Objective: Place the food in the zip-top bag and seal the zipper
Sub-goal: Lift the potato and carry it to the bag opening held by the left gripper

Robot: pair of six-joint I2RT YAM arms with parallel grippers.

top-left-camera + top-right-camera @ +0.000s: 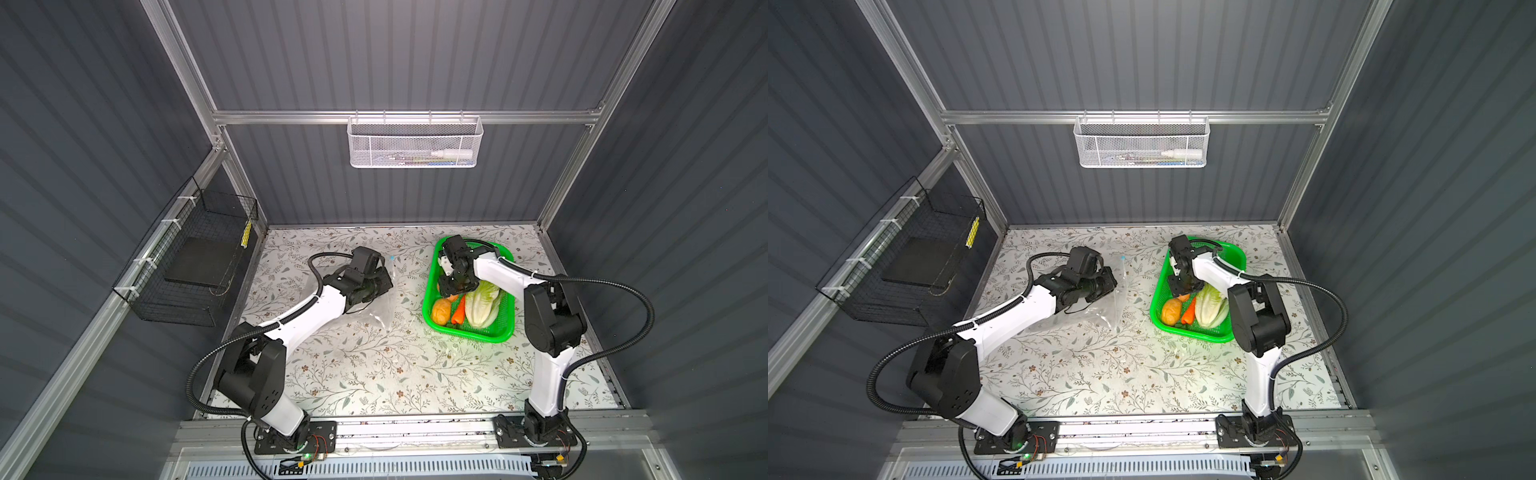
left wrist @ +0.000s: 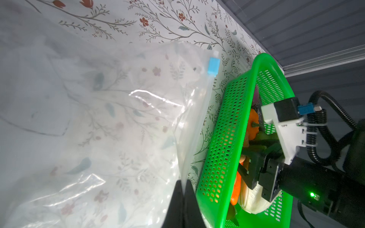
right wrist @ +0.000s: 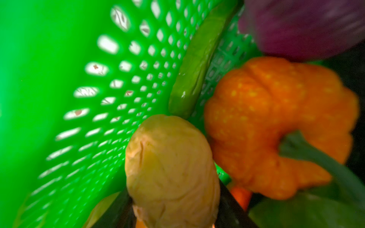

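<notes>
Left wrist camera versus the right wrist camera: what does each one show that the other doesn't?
Only the left wrist view: the zip-top bag, its blue slider tab, the left gripper pinching the bag's edge. Only the right wrist view: the tan potato-like lump close up, between the fingers of the right gripper. Both: the green basket and orange pumpkin.

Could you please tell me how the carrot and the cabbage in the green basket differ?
Colour: the carrot is orange, the cabbage pale green. Size: the carrot is slim, the cabbage much bulkier. Both lie side by side in the basket.
</notes>
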